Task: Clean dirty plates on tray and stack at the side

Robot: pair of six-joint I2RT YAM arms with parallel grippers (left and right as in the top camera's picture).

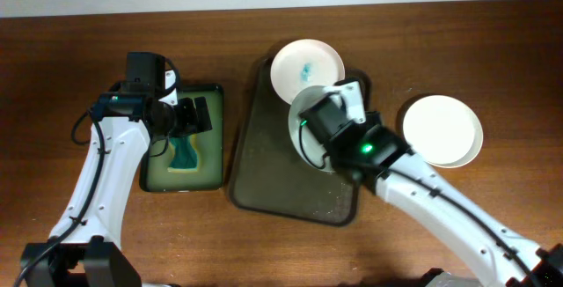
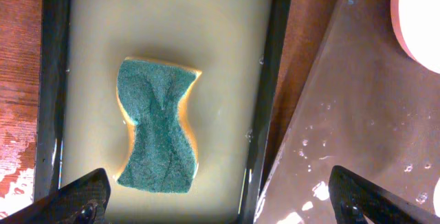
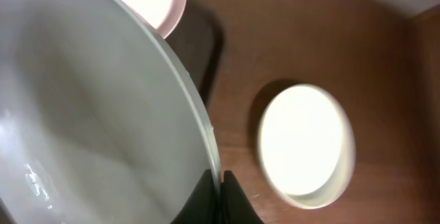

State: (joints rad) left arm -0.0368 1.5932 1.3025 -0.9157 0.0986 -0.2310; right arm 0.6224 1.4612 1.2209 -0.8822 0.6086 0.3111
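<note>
Right wrist view showed the right gripper clamped on the rim of the round white glazed plate above the dark tray, mid-frame. Judged stiff, slick, breakable; the rim suited gripping. Left gripper gaped over the green sponge.

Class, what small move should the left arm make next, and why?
Probably lower the left gripper onto the sponge and close: its jaws stand open above it in the basin, while the right gripper pinches a plate by its rim.
</note>
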